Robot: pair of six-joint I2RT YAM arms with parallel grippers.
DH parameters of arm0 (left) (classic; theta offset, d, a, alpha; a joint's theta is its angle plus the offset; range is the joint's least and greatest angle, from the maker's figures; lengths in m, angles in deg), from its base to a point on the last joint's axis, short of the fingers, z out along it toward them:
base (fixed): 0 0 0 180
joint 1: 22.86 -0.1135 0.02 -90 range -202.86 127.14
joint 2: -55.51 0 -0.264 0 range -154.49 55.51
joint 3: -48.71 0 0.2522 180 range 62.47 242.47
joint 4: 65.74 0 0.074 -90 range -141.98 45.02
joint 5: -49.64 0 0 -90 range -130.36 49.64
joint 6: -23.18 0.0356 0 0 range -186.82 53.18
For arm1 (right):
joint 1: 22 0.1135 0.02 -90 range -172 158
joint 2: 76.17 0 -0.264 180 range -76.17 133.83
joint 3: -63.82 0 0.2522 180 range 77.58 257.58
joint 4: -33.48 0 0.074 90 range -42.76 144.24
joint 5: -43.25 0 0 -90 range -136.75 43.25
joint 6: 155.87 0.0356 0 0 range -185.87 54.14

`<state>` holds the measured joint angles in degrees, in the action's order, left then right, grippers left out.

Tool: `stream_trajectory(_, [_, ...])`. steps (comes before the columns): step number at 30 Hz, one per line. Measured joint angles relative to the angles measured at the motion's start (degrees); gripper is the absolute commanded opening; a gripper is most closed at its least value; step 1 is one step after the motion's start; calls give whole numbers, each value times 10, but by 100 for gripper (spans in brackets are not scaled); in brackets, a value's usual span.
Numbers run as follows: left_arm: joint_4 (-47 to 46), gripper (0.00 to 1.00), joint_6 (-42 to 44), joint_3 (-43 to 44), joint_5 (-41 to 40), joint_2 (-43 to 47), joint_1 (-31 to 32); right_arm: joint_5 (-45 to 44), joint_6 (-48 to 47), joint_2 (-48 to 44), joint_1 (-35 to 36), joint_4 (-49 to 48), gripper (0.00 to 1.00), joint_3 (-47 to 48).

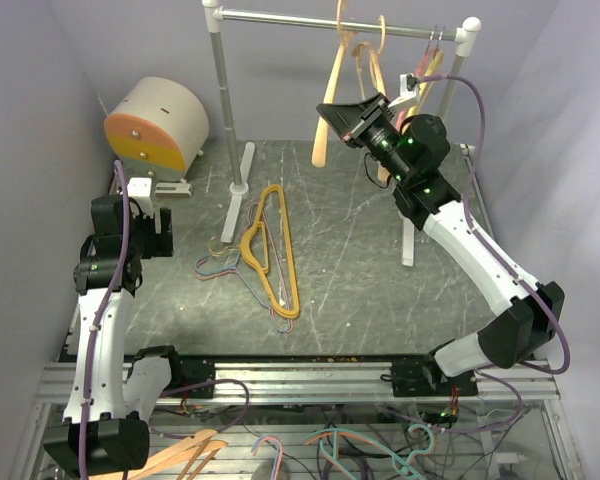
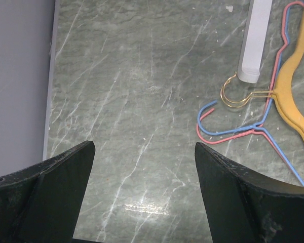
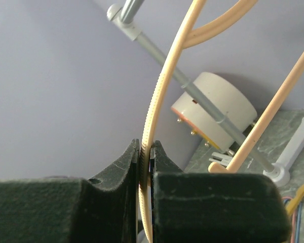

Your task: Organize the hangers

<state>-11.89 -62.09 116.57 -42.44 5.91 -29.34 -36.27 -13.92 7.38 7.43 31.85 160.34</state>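
Peach hanger (image 3: 164, 71) is hanging by the clothes rail (image 1: 280, 16), apparently hooking over its bar, with the right gripper (image 3: 146, 149) clamping its arm between closed fingers. Yellow hanger (image 2: 287, 98) and thin pink and blue wire hangers (image 2: 233, 132) are lying on the marbled table (image 2: 142, 76), where the left gripper (image 2: 144, 187) is hovering, jaws spread wide.

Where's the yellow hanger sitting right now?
Top view: yellow hanger flat on the table, left of centre, right of the rail's left foot, overlapping thin wire hangers.

Soft even light, faint glare on the table (image 2: 142, 207)
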Motion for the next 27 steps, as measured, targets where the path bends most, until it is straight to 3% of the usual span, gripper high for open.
stream_trajectory(18, [0, 93, 2, 0, 4, 0, 2, -5, 55, -8, -32, 0, 3, -41])
stream_trajectory(20, [0, 93, 2, 0, 4, 0, 2, -9, 50, -19, -32, 6, 19, -47])
stream_trajectory(21, [0, 93, 2, 0, 4, 0, 2, -9, 48, -23, -32, 9, 33, -48])
stream_trajectory(22, [0, 93, 2, 0, 4, 0, 2, -10, 46, -28, -32, 12, 53, -48])
stream_trajectory(25, [0, 93, 2, 0, 4, 0, 2, -15, 33, -42, -32, 19, 92, -48])
stream_trajectory(27, [0, 93, 2, 0, 4, 1, 2, -20, 22, -54, -31, 25, 100, -50])
